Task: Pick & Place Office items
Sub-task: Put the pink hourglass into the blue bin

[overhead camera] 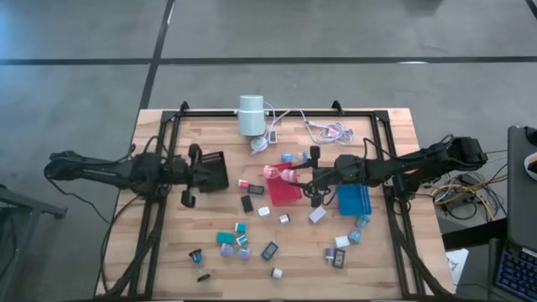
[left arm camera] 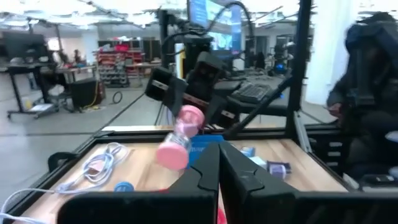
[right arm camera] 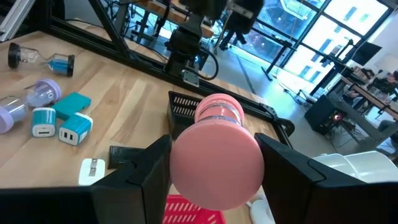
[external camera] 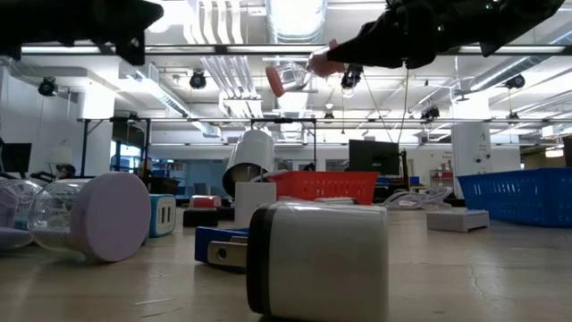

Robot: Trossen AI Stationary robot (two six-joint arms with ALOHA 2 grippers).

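My right gripper (right arm camera: 211, 168) clamps a pink-capped clear hourglass (right arm camera: 214, 149), seemingly above the red mesh tray (overhead camera: 284, 188); I should lower gently before releasing.

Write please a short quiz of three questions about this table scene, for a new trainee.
1. True or false: the right gripper holds a pink hourglass in the air.
2. Which tray lies under that gripper in the high view? A) black tray B) red tray C) blue tray
3. Fill in: the left gripper is beside the ____ tray, with its fingers shut and nothing between them.

Key
1. True; the low view shows it lifted well above the table.
2. B, the red tray.
3. black; the black tray is at the left side of the table.
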